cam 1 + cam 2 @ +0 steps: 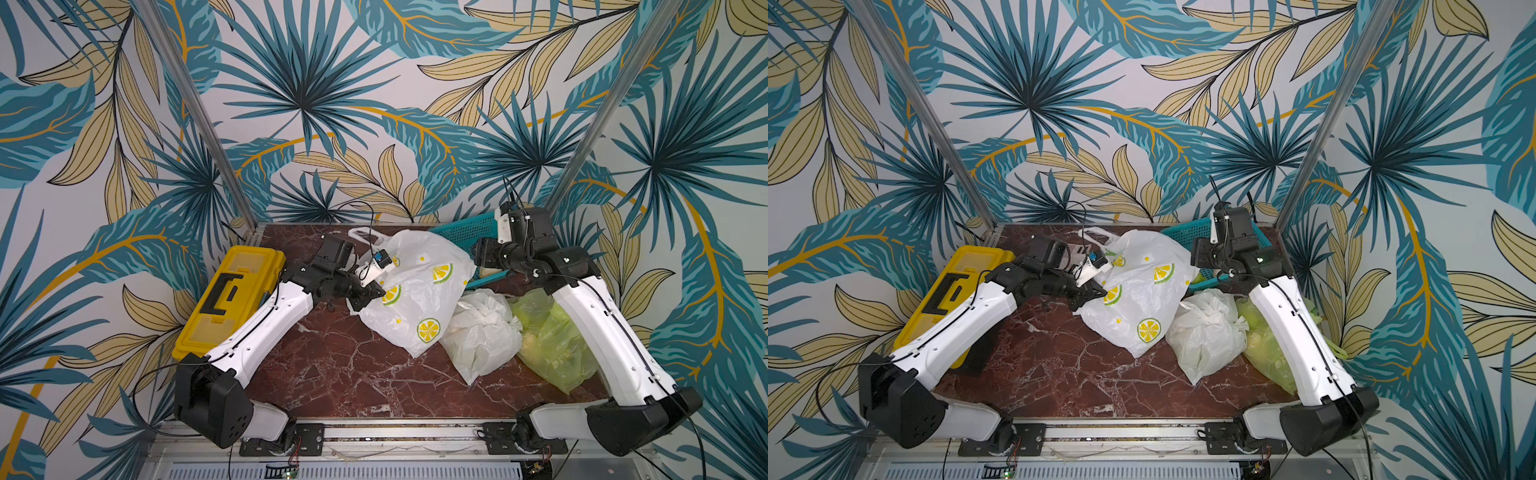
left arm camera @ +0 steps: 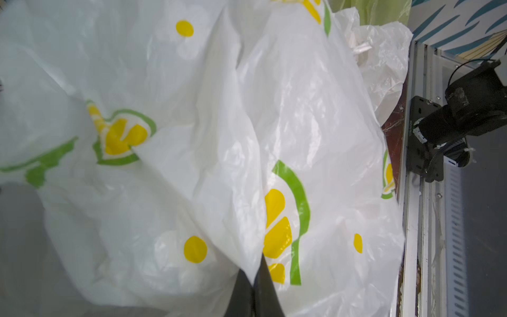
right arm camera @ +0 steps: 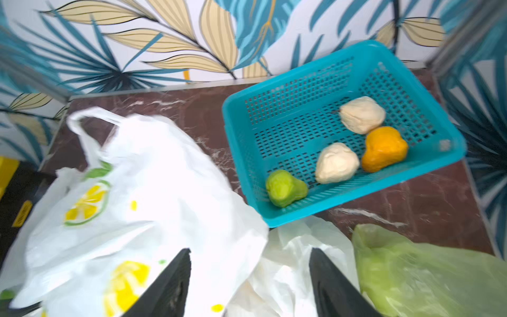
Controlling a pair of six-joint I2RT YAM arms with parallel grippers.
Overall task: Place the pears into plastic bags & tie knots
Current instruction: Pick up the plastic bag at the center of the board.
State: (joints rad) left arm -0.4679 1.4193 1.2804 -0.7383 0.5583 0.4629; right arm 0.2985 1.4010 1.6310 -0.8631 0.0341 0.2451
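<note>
A white lemon-print plastic bag point(image 1: 415, 286) lies open and billowed at mid-table. My left gripper point(image 2: 255, 274) is shut on a fold of it at its left side. My right gripper point(image 3: 250, 251) hangs open above the bags, holding nothing. Several pears lie in the teal basket point(image 3: 411, 175): a green one point(image 3: 285, 188), two cream ones point(image 3: 337, 163) and an orange one point(image 3: 384, 148). A second white bag point(image 1: 482, 332), gathered at its top, and a filled light green bag point(image 1: 552, 340) lie at the right. I cannot make out the knots.
A yellow toolbox point(image 1: 230, 299) sits along the table's left edge beside my left arm. The basket point(image 1: 465, 232) stands at the back right, partly under my right wrist. Metal posts point(image 1: 199, 112) rise at the back corners. Bare marble table point(image 1: 332, 365) shows in front.
</note>
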